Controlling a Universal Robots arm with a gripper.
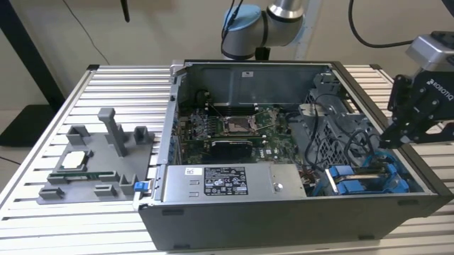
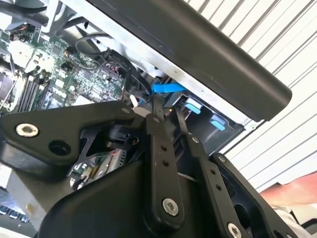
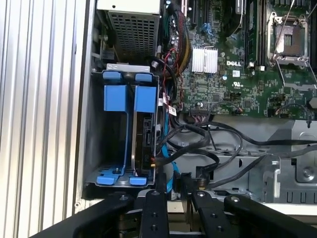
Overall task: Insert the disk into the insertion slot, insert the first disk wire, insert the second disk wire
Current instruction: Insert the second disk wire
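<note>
Blue-framed disk (image 3: 145,99), green motherboard (image 1: 234,127), black tool (image 1: 394,139), silver ribbed table (image 1: 106,85), black-and-white sticker (image 1: 225,181)

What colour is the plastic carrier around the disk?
Bright blue; the carrier shows best in the first wrist view.

The arm (image 1: 284,13) bends over to the wrist (image 1: 433,50) above the jaws, which point downward, nearly closed.

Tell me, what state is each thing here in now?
computer case, lying on its side, open, insides exposed.
disk, standing on edge inside the insertion slot.
claw, poised at the slot's end, beside a blue wire.
</note>
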